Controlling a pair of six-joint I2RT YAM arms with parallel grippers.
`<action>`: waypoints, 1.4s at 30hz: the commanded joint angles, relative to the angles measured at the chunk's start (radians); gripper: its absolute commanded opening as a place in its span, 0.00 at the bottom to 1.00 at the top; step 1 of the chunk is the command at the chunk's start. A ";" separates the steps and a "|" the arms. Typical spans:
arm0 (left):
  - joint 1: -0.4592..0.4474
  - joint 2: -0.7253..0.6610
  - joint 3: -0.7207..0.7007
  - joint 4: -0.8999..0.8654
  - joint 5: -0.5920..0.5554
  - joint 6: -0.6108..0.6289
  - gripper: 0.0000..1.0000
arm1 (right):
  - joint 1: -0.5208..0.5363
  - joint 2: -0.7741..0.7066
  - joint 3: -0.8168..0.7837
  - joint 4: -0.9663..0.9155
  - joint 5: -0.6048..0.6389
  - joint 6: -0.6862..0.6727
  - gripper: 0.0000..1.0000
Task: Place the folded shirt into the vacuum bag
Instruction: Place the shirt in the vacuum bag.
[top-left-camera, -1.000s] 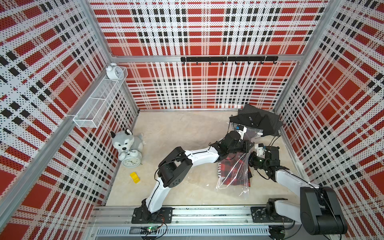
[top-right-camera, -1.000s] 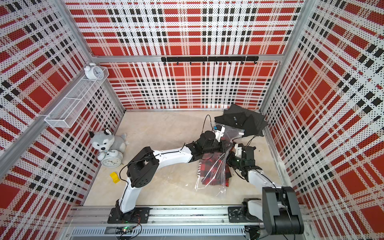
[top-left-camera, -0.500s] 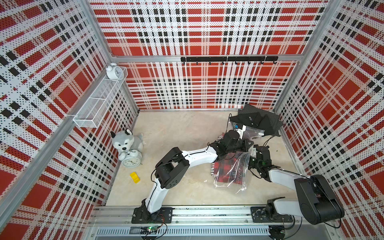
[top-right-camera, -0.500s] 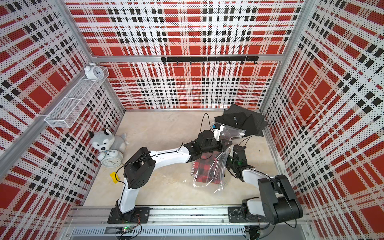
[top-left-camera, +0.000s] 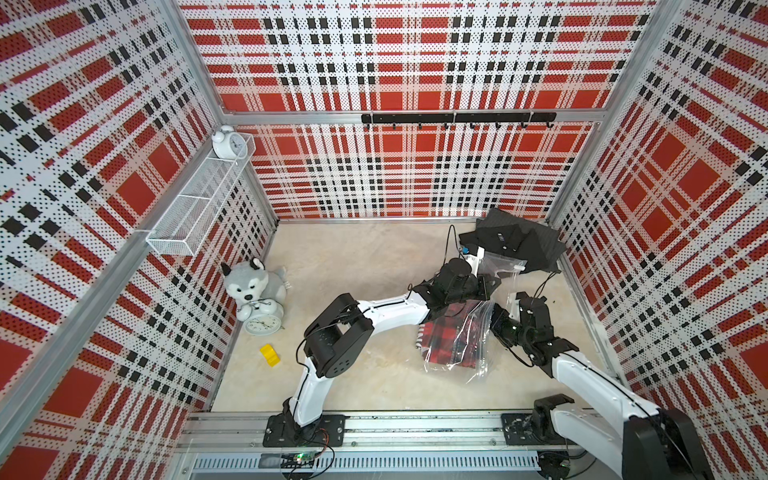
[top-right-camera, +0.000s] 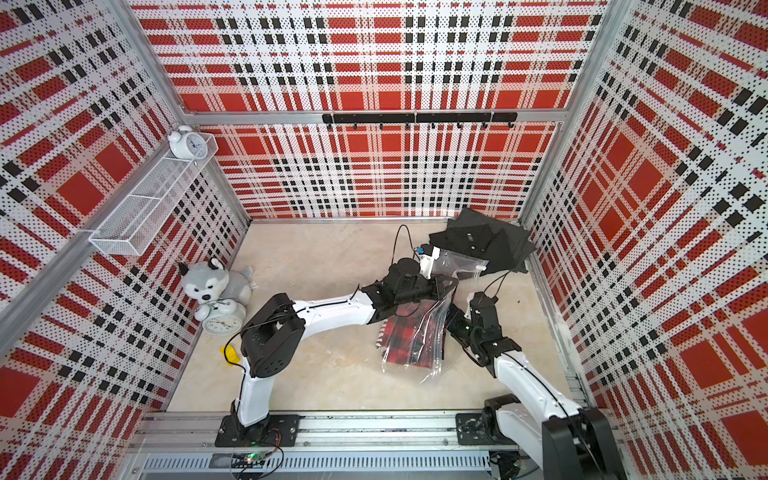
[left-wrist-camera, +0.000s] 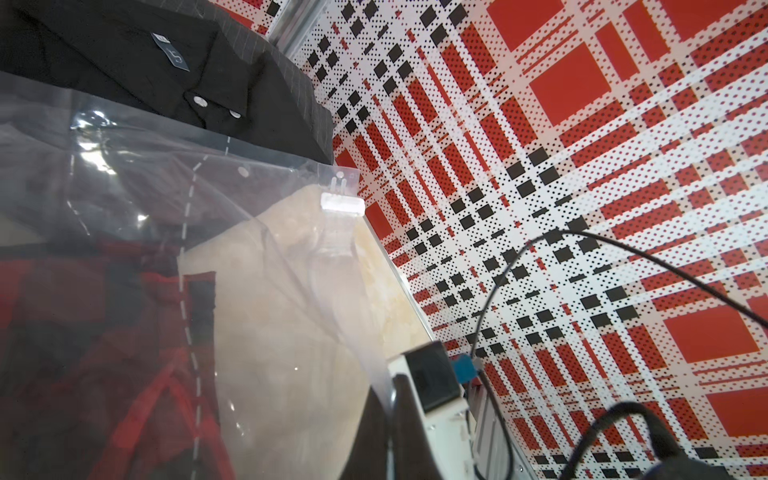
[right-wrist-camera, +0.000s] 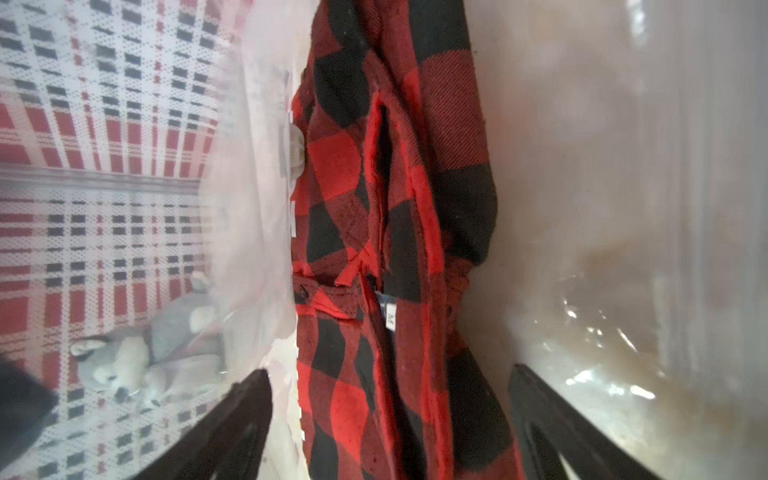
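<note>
The clear, crinkled vacuum bag (top-left-camera: 498, 266) lies on the tabletop near its right edge, stretching toward the far right corner. The folded red-and-black plaid shirt (top-left-camera: 442, 340) sits inside, toward its near end.

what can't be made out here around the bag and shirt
- left gripper: what it pinches is hidden under its own wrist in both top views, but visible in the left wrist view
- plaid shirt: upper end covered by the left arm in both top views
- shirt label: too blurred to read, right wrist view
- valve cap: at most a white blur behind plastic, right wrist view
</note>
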 joint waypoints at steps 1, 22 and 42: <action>0.003 -0.029 -0.008 0.025 -0.009 0.017 0.00 | -0.004 -0.038 -0.047 -0.112 -0.007 -0.056 0.93; -0.026 -0.055 0.003 0.033 -0.002 0.002 0.00 | 0.091 0.223 -0.062 0.401 -0.109 0.138 0.15; 0.006 -0.140 -0.052 0.040 -0.030 0.015 0.00 | 0.203 0.417 0.000 0.500 -0.053 0.123 0.42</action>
